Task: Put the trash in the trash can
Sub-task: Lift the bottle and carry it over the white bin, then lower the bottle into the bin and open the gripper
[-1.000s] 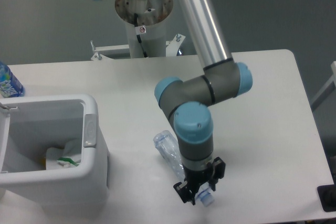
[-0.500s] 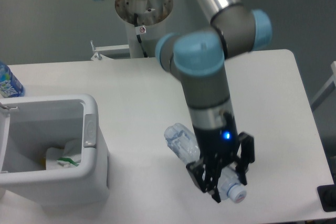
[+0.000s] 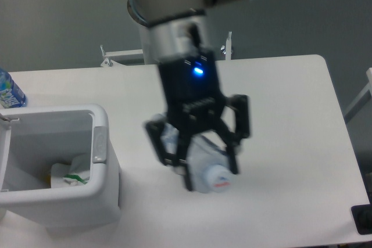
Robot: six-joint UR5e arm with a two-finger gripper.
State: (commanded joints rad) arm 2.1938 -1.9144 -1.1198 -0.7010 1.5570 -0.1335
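Note:
My gripper (image 3: 210, 173) is high above the table, close to the camera and blurred, shut on the clear crinkled plastic bottle (image 3: 203, 164), whose capped end points toward the camera. The bottle hangs off the table, right of the trash can. The white trash can (image 3: 99, 143) stands at the front left with its recessed handle facing the gripper. Inside it lies the crumpled white wrapper with a green edge (image 3: 68, 176).
A blue-labelled bottle (image 3: 9, 91) stands at the table's left edge behind the bin. The arm's base column (image 3: 160, 50) rises behind the table's far edge. A dark object (image 3: 361, 219) sits at the front right corner.
The gripper has lifted the plastic bottle off the table, rising toward the camera and shifting left toward the bin. The wrapper in the bin has not moved.

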